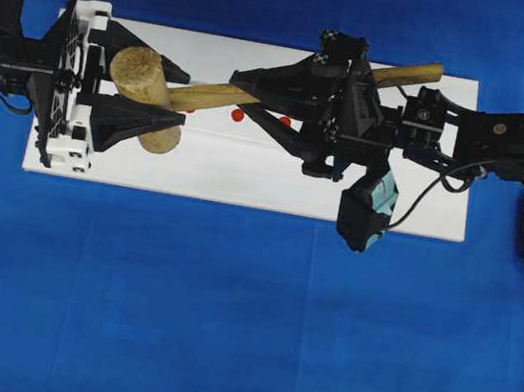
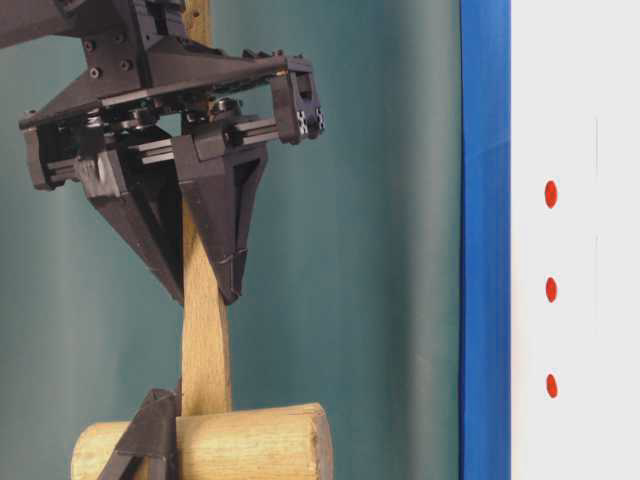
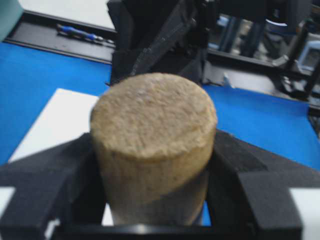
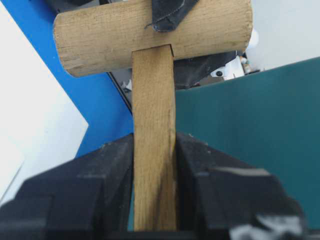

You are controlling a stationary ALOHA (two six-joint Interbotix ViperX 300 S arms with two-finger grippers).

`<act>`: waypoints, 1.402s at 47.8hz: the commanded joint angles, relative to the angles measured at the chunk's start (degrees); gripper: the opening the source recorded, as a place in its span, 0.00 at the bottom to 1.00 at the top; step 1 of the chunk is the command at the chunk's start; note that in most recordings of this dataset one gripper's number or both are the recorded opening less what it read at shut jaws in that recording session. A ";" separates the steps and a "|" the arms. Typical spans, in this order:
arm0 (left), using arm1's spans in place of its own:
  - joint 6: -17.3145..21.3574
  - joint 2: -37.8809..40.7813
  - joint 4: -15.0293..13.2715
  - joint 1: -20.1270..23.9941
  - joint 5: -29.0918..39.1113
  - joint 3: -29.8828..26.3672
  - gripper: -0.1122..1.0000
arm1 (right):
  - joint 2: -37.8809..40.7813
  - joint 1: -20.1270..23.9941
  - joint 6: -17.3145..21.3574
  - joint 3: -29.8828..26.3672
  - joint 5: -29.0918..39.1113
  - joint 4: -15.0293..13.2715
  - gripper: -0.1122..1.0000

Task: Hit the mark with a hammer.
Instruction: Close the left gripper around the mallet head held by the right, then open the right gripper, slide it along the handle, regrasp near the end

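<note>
Counter (image 1: 223, 346) cloth, blue and flat, is carrying a white strip (image 1: 417, 192) so that the red dots are reading clearly against a pale ground. Above that strip the hammer (image 1: 227, 97) is hanging in the air, handle running across the strip and the thick head out at the left end, held off the surface so it has room to swing down. The right tool (image 1: 248, 98) is gripping the slim handle partway along, its fingers (image 4: 110, 175) pressing on both flat sides; that placement is leaving the head free as the striking end. The left tool (image 1: 164, 94) is flanking the head, one finger (image 3: 60, 165) on each side; whether it is pinching the wood or only bracketing it I cannot tell. It is probably steadying or aligning the head. The mark (image 1: 238, 115), the middle dot of three, is lying on the strip just beneath the handle, unstruck.
</note>
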 commanded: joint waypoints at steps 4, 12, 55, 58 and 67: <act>0.26 -0.79 0.18 -0.18 -0.18 -0.97 0.49 | -1.85 0.00 0.35 -1.05 0.00 0.97 0.19; 0.26 -0.88 0.18 -0.09 -0.09 -0.97 0.49 | -1.85 -0.09 0.35 -1.23 1.93 1.05 0.19; 3.69 -1.05 0.53 -0.88 1.67 -1.05 0.49 | -4.83 -0.62 6.06 -0.35 10.90 19.95 0.98; 5.36 -1.14 0.44 -1.32 2.29 -1.23 0.49 | -5.10 -1.14 6.77 -0.44 13.80 24.26 0.98; 7.91 -1.23 0.53 -1.93 3.25 -1.41 0.49 | -5.54 -2.46 6.94 -1.23 24.17 34.45 0.98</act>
